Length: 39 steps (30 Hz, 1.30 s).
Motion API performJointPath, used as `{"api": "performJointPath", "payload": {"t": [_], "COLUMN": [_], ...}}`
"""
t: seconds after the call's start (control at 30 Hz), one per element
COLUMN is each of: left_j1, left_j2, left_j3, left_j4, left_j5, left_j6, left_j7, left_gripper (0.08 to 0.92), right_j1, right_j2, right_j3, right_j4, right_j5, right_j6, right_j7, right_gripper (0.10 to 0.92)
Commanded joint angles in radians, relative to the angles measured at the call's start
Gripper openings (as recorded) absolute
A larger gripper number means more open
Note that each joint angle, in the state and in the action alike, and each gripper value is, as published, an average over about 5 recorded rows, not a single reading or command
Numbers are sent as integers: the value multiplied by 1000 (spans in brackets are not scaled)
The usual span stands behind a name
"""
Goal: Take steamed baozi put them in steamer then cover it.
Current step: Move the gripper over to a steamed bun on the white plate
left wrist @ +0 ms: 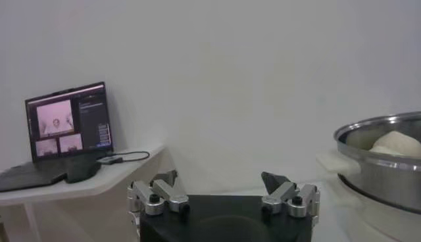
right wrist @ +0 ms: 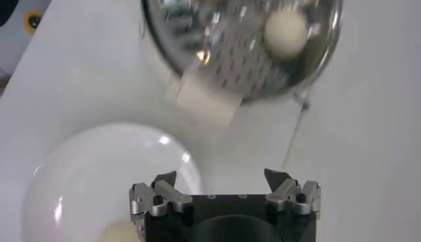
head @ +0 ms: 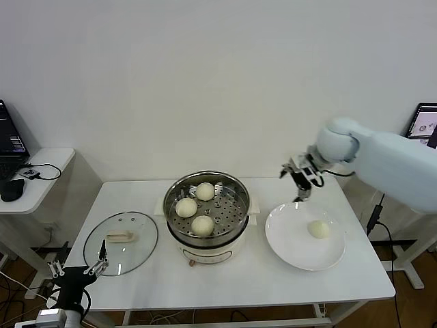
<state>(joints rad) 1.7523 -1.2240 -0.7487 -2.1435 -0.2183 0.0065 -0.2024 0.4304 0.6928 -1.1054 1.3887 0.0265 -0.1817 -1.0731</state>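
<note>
L gripper (head: 95, 263): nearest you, parked high at the table's front-left corner, just beside the cover; jaws wide, holding nothing. You'd keep it there bc the lid is its job once the buns are done.
Table (head: 225, 287): white, carries everything, w/ steamer centre, cover to its left, plate to its right.
Steamer (head: 232, 188): open, perforated tray showing; three baozi (head: 203, 224) already sit on it, spaced apart so a fourth fits.
Plate (head: 287, 239): white, right of steamer, near but apart; kept close so the carry is short.
Cover (head: 140, 236): flat on the table, handle up, off the pot so loading stays clear.
R gripper (head: 305, 184): above the plate's far rim, jaws wide, empty.
Last baozi (head: 318, 229): alone on the plate; prob your next pick.
</note>
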Motion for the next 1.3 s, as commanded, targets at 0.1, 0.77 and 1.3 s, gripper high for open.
{"api": "performJointPath", "payload": {"t": [0.1, 0.77, 1.3], "left_j1": [1, 10, 11], "left_j2": [1, -5, -15], "left_j3": [0, -28, -25], "left_j4": [6, 11, 11], "left_j5": [4, 1, 3], "left_j6": [2, 7, 7], "left_j7": [1, 0, 0], "left_gripper": [823, 823, 823], "right_j1": [-254, -473, -525], "right_j2": [-108, 70, 69], "right_j3": [163, 329, 410], "right_j4": [-61, -291, -334], "right_j5": [-115, -287, -325], "right_j6": [-17, 44, 40], "right_j7": [-4, 26, 24], "right_gripper": [823, 823, 823]}}
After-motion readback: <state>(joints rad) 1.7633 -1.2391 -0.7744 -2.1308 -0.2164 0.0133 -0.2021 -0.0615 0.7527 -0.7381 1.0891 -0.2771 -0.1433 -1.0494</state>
